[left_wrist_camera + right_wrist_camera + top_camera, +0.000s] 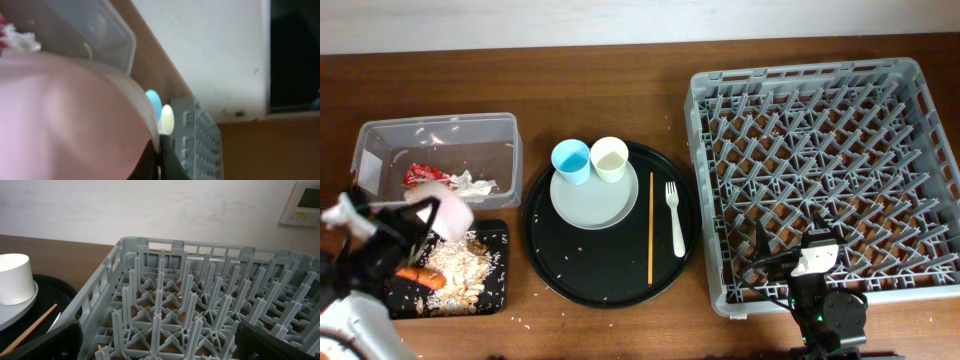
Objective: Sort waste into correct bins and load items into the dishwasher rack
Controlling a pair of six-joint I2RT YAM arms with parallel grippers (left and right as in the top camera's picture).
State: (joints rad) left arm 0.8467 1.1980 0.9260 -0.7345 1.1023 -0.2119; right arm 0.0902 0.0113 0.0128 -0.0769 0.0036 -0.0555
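Note:
My left gripper (408, 232) is shut on the rim of the pink-white bowl (447, 214) and holds it tilted above the shallow black tray (498, 268). That tray holds brownish food scraps (460, 268) and the orange carrot (420, 275). In the left wrist view the bowl (65, 120) fills the left side, with the jaws (159, 155) clamped on its edge. The clear tub (380, 135) holds the red wrapper (420, 174) and white tissue (470, 184). My right gripper (790, 250) is open and empty over the front edge of the grey dishwasher rack (920, 80); its fingers (155, 345) frame the pegs (190, 305).
The round black tray (555, 270) carries the pale plate (592, 205), blue cup (571, 160), cream cup (609, 158), chopstick (650, 228) and white fork (674, 220). Crumbs lie scattered on the table near the black tray. The cream cup (15, 277) and chopstick (30, 327) show left of the rack.

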